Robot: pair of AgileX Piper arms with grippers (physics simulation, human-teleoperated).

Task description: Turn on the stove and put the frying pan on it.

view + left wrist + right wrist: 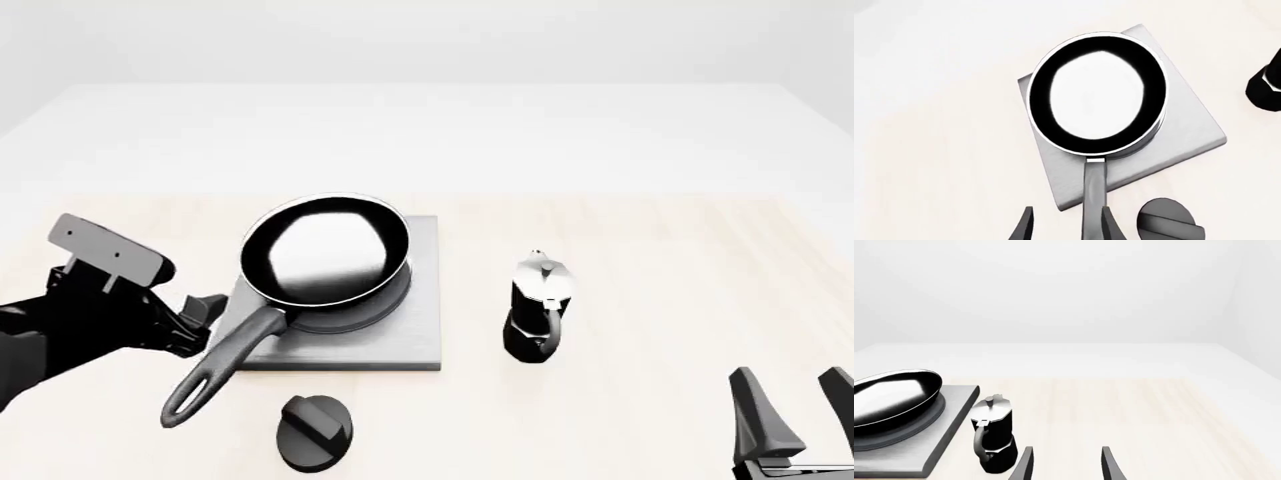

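Observation:
The frying pan [324,250] sits on the grey stove plate [416,335], over most of its width, and its long black handle [230,358] sticks out past the plate's near left corner. My left gripper [200,318] is open beside that handle. In the left wrist view the handle [1094,197] runs between my fingers close to one fingertip [1111,225], and the jaws are not closed on it. The stove's round black knob [316,430] lies on the table in front of the plate. My right gripper [790,405] is open and holds nothing at the near right.
A small black-and-silver moka pot [541,305] stands upright just right of the stove plate, between it and my right gripper. The right wrist view shows the moka pot [994,435] next to the plate's edge [954,405]. Pale wooden tabletop [667,250] surrounds everything.

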